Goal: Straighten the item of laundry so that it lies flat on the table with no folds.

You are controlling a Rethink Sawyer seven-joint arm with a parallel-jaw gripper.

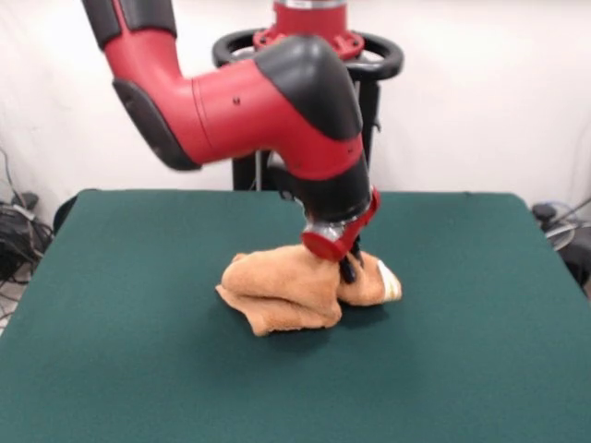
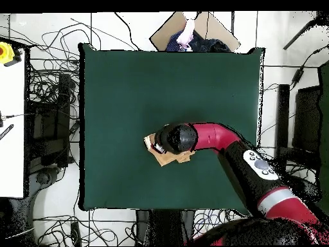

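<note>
The orange-tan towel lies bunched and folded over itself near the middle of the dark green table, with a white tag or band showing at its right end. My gripper is closed on the towel's upper right part and holds the cloth. In the overhead view the arm's wrist covers most of the towel, so only its left and lower edges show on the table. The gripper itself is hidden there.
The red and black arm reaches in from the pedestal at the far side. A cardboard box and what looks like pieces of cloth show beyond the table's edge. Cables lie on the floor around the table.
</note>
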